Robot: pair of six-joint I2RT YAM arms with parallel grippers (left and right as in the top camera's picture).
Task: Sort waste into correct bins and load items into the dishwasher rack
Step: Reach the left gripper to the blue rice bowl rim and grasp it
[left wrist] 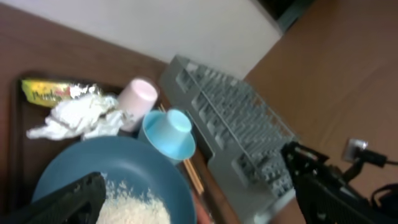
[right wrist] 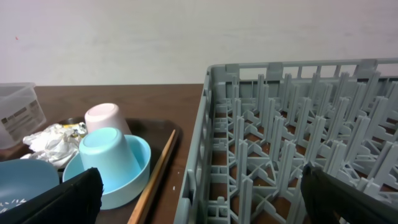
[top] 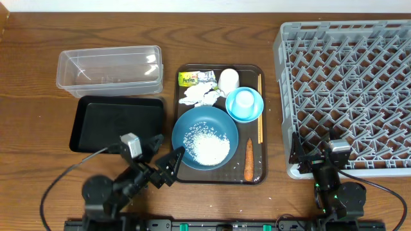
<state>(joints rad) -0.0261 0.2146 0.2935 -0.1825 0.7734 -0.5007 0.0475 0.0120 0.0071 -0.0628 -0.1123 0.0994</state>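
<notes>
**Full rice bowl is the one to watch**

Both arms sit low at the near table edge, jaws spread wide and empty. The left gripper (top: 169, 149) angles toward the dark-blue bowl (top: 194, 119), just beside its rim. The right gripper (top: 313, 144) faces the dishwasher rack (top: 347, 77) at its near corner. Loose rice (top: 207, 146) is heaped in that bowl, so a tilted lift could scatter grains over the brown tray (top: 186, 69).

Rack (top: 347, 96) cut off at overhead's right edge, wrapper (top: 188, 79) print too small to read, left wrist view blurred with big blue bowl (left wrist: 124, 155) cropped at bottom, clear tub (right wrist: 17, 115) cropped at right wrist view's left edge
</notes>
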